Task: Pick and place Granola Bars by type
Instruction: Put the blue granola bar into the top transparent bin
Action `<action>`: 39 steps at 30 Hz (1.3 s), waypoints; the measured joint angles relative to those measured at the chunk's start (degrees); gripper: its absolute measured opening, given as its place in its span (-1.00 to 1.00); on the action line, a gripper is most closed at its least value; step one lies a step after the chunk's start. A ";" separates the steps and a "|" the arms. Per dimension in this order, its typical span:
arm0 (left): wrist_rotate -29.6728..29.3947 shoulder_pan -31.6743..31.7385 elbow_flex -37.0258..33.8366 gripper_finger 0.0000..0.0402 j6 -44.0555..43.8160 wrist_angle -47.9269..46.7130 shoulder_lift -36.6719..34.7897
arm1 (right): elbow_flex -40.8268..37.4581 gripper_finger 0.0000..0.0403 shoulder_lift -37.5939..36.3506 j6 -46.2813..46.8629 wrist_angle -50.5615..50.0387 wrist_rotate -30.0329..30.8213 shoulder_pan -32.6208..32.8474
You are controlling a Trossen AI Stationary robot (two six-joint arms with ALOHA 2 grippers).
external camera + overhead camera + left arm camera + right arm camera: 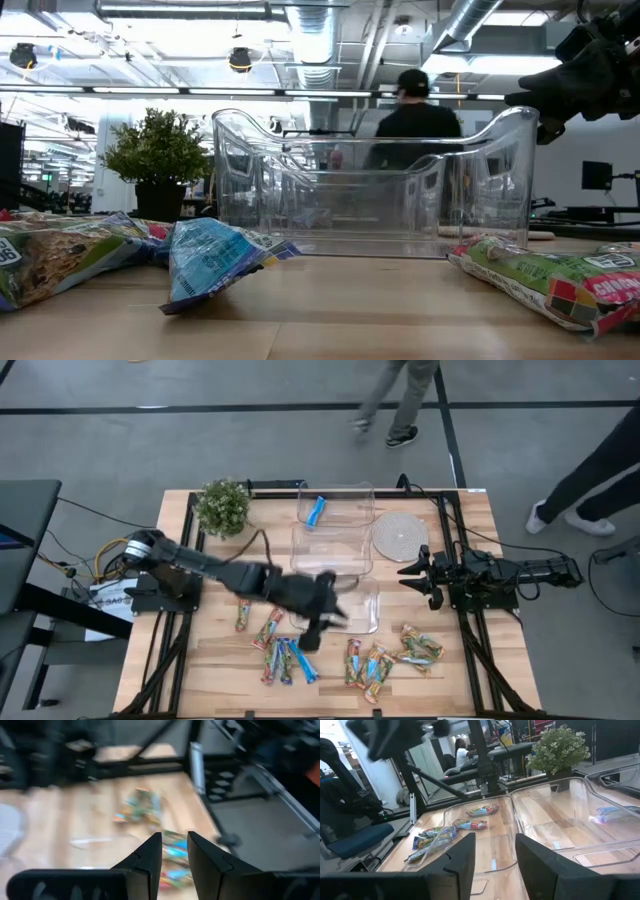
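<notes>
Granola bars lie in loose groups along the table's front: a tan one point(243, 617), blue and mixed ones point(285, 660), red-green ones point(365, 665) and a cluster point(415, 645) at the right. One blue bar point(316, 510) lies in the back clear tub point(340, 488). My left gripper point(330, 612) hovers raised over the front tub's point(372, 622) middle; its wrist view shows the gripper point(175, 842) narrowly open, nothing between the fingers, bars point(140, 807) beyond. My right gripper point(415, 575) waits open right of the tubs, empty point(495, 852).
A middle clear tub point(300, 552) sits between the other two. A potted plant point(222, 506) stands at the back left and a round woven mat point(397, 536) at the back right. People walk on the floor behind the table. Near the low camera lie a blue bar point(210, 262) and a green one point(545, 285).
</notes>
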 joint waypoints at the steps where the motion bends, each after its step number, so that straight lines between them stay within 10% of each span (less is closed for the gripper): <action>1: 0.01 -1.44 0.00 -0.58 -0.70 -0.58 0.00 | 0.02 -0.34 0.00 0.00 0.01 -0.01 0.01; 18: -6.43 -16.33 0.00 -0.58 -13.63 -8.56 -0.02 | 0.02 -0.34 -0.01 -0.01 0.01 -0.01 0.01; 39: -12.83 -18.39 0.00 -0.58 -94.74 -40.47 0.50 | 0.02 -0.33 -0.01 0.00 0.01 -0.01 0.01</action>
